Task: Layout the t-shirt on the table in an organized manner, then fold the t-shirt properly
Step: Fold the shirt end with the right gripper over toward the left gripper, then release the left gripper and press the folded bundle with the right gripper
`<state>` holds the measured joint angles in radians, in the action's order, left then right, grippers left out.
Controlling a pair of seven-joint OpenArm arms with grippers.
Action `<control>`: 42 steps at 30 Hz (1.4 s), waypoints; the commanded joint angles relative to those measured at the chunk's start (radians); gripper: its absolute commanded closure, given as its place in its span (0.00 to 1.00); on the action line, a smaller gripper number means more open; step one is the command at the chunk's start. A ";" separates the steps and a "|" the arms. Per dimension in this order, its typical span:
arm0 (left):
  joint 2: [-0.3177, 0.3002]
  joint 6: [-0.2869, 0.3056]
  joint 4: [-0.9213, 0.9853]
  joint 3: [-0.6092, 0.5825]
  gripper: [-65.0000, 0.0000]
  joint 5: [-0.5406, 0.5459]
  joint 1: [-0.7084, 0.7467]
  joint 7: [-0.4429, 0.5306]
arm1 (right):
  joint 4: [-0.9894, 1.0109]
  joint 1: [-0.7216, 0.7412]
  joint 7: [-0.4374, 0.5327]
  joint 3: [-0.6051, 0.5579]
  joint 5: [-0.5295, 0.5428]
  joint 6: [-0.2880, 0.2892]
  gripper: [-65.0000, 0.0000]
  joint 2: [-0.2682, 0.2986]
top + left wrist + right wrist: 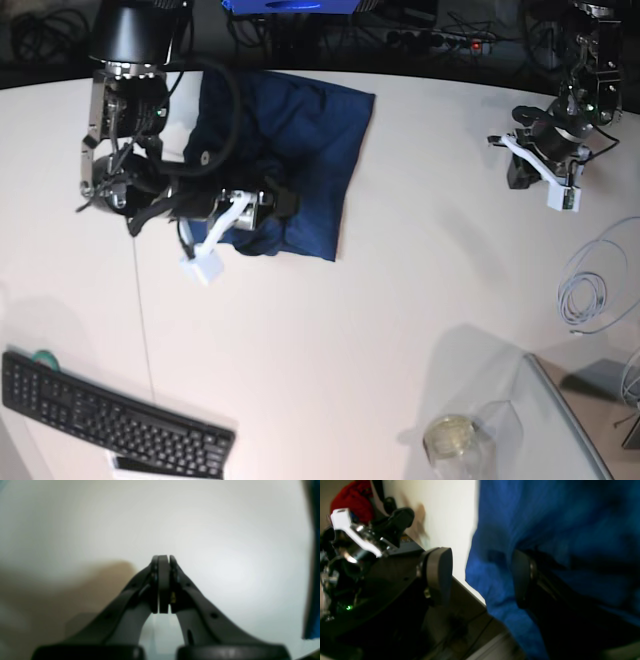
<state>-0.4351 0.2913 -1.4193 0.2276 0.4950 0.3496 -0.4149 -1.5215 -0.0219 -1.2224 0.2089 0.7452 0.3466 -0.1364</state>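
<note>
The t-shirt [300, 160] still lies loose and rumpled at the back of the surface [400, 300], left of centre, the right claw [482, 577] spread wide over its edge, the left claw [163, 585] pinched shut and empty, so much seems left.

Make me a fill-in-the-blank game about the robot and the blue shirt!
1. The t-shirt lying on the white table is dark ____.
2. The left gripper has its jaws pressed ____, holding nothing.
3. The right gripper has its jaws ____, with the shirt's edge between them.
4. Near the table's front edge lies a black ____.

Missing words: blue; shut; open; keyboard
</note>
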 commanded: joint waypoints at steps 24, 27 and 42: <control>-0.008 0.009 -0.015 0.168 1.00 0.006 0.065 0.015 | -0.116 -0.149 0.272 -0.122 -0.029 -0.162 0.47 0.277; -0.006 0.009 -0.015 0.168 1.00 0.006 0.065 0.015 | -0.092 -0.146 0.273 -0.134 -0.029 -0.163 0.48 0.275; -0.006 0.009 -0.013 0.168 1.00 0.006 0.078 0.015 | -0.069 -0.154 0.369 -0.230 -0.132 -0.163 0.87 0.275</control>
<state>-0.4221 0.2981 -1.4193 0.3874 0.4950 0.4244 -0.4156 -1.5696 -0.1837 -0.8646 -0.0208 0.5987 0.1814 0.1333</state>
